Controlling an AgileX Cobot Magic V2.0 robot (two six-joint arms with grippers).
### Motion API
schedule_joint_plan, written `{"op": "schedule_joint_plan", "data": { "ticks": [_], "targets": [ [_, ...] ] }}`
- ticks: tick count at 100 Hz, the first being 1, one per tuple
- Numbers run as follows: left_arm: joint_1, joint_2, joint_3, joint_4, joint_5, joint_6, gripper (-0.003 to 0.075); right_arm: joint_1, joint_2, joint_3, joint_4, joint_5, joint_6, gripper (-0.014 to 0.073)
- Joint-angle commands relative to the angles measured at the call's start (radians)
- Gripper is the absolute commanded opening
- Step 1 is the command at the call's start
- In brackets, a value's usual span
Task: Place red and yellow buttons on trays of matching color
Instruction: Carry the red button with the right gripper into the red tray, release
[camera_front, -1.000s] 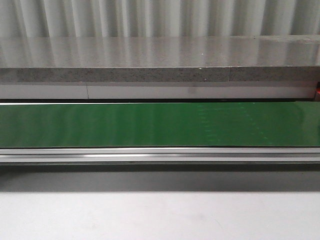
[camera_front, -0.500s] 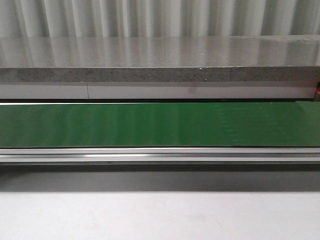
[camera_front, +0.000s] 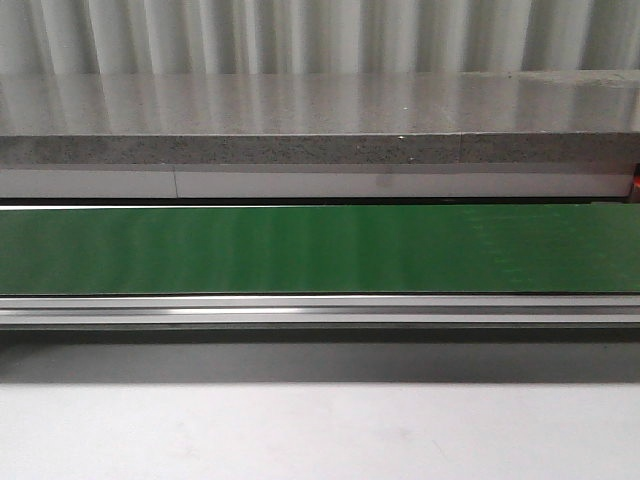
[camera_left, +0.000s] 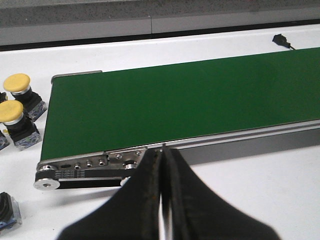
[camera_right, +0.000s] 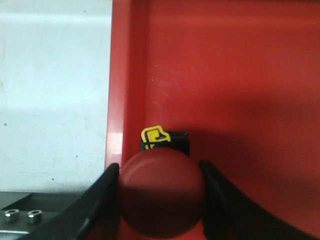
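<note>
In the right wrist view my right gripper (camera_right: 157, 166) is shut on a red button (camera_right: 161, 192), one finger on each side of its round cap. It hangs over the red tray (camera_right: 225, 75), close to the tray's wall; a black and yellow label shows just past the cap. In the left wrist view my left gripper (camera_left: 163, 155) is shut and empty, beside the end of the green conveyor belt (camera_left: 175, 105). Two yellow buttons (camera_left: 16, 82) (camera_left: 10, 111) stand on the white table beyond the belt's end. No yellow tray is in view. The front view shows neither gripper.
The green belt (camera_front: 320, 250) spans the front view, with an aluminium rail (camera_front: 320, 308) along its near side and a grey ledge (camera_front: 320, 150) behind. A dark button base (camera_left: 6, 210) lies near the belt's end roller (camera_left: 47, 184). A black plug (camera_left: 281, 39) lies on the table.
In the front view faint marks on the belt's right half drift to the right and fade. No arm or button appears there.
</note>
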Motion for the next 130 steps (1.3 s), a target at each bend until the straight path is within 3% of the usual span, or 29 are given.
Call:
{"op": "schedule_joint_plan", "data": {
  "ticks": [1,13,28,35,81,95,121,130],
  "targets": [
    [-0.009,0.008,-0.026,-0.016,-0.066,0.000,-0.0020,-0.005,-0.035,-0.035,0.027,-0.027,0.001,0.0152],
    [-0.009,0.008,-0.026,-0.016,-0.066,0.000,-0.0020,-0.005,-0.020,-0.035,0.028,-0.024,0.002,0.0186],
    [-0.009,0.008,-0.026,-0.016,-0.066,0.000,-0.0020,-0.005,-0.025,-0.035,0.029,-0.029,0.002,0.0420],
    [-0.009,0.008,-0.026,-0.016,-0.066,0.000,-0.0020,-0.005,-0.035,-0.035,0.029,-0.033,0.002,0.0479],
    [-0.009,0.008,-0.026,-0.016,-0.066,0.000,-0.0020,-0.002,-0.187,-0.033,0.036,0.063,0.002,0.0475],
    [-0.009,0.008,-0.026,-0.016,-0.066,0.000,-0.0020,0.017,-0.263,-0.033,0.071,0.089,0.002,0.0379],
    [-0.009,0.008,-0.026,-0.016,-0.066,0.000,-0.0020,0.107,-0.412,-0.003,0.087,0.119,0.002,-0.0008],
    [-0.009,0.008,-0.026,-0.016,-0.066,0.000,-0.0020,0.145,-0.474,0.030,0.087,0.097,0.002,-0.0068]
  ]
}}
